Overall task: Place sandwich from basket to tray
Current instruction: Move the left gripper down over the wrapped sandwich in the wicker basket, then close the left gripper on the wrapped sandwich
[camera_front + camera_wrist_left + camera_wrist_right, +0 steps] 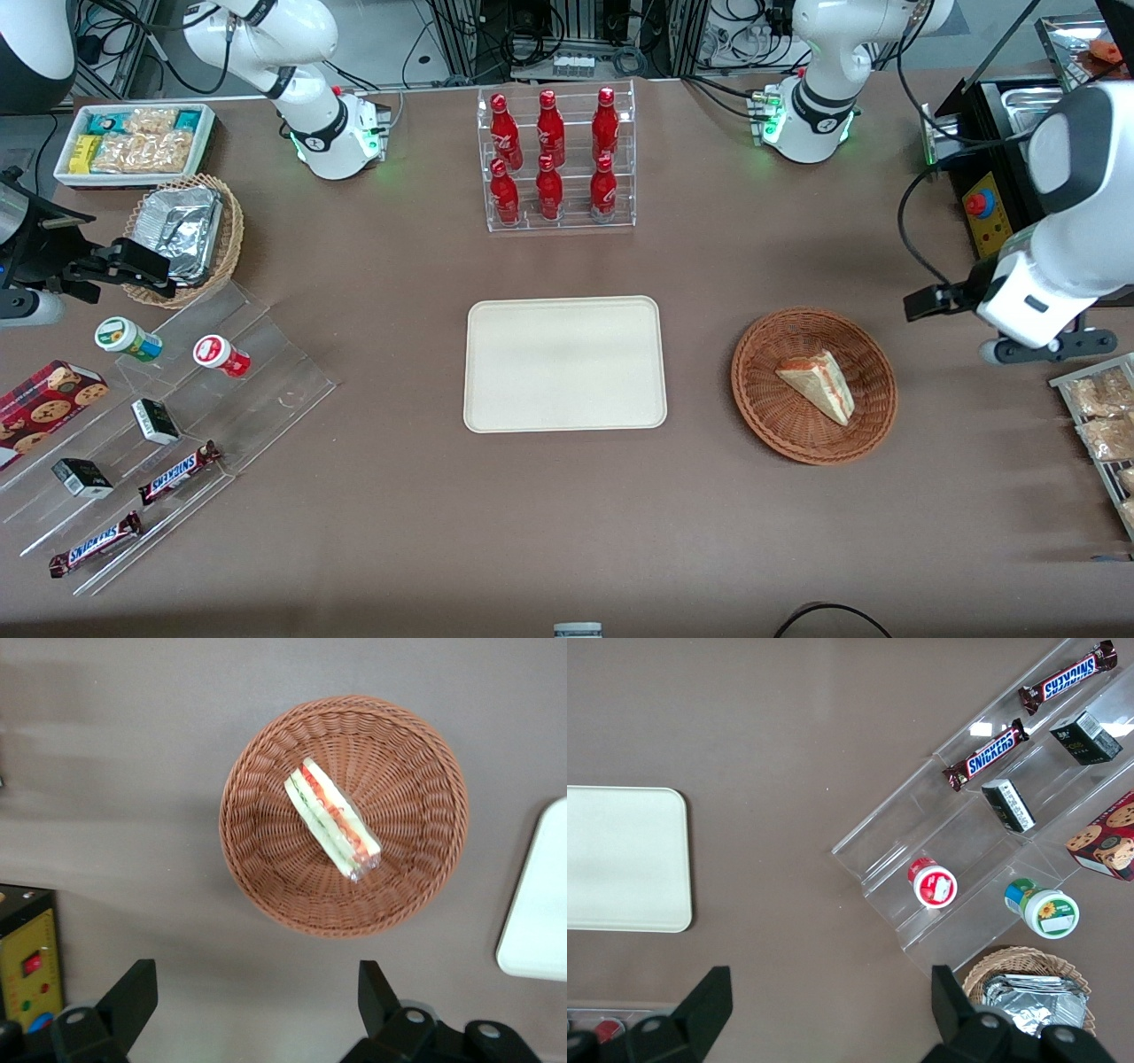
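The sandwich point(819, 385) point(332, 819) is a pale triangular wedge with red and green filling, lying in the reddish-brown wicker basket point(753, 390) point(257, 850). The cream tray point(564, 363) point(540, 904) point(620, 859) lies flat beside the basket, toward the parked arm's end, with nothing on it. My gripper point(930, 303) point(257, 992) hangs above the bare table just outside the basket's rim, toward the working arm's end. It is open wide, and its two black fingertips point(133, 988) hold nothing.
A clear rack of red bottles point(560, 159) stands farther from the front camera than the tray. A yellow-and-black control box point(988, 213) point(31, 970) sits close to my gripper. A wire rack of packaged pastries point(1103, 425) lies at the working arm's end. A stepped acrylic snack display point(177, 425) is at the parked arm's end.
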Action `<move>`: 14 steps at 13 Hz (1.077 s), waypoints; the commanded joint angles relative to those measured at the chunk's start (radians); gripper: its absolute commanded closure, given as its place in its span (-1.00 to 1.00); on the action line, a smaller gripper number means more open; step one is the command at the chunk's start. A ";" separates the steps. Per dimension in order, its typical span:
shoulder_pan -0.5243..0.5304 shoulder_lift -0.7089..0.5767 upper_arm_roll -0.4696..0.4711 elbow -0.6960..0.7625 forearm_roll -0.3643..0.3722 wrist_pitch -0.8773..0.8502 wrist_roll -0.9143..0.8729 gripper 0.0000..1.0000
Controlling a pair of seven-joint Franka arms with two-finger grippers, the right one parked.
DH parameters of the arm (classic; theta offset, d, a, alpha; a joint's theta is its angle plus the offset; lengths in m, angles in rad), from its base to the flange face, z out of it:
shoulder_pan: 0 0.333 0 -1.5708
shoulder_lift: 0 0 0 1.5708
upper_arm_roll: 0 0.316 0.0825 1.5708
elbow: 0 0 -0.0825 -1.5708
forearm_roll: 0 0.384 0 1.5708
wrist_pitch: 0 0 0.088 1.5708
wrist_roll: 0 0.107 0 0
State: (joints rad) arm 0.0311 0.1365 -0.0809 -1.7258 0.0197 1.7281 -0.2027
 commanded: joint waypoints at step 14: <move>-0.007 0.133 -0.103 -0.302 0.019 0.516 -0.648 -1.00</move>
State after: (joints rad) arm 0.0271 0.2857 -0.1843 -1.9788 0.0200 2.1972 -0.7974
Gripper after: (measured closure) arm 0.000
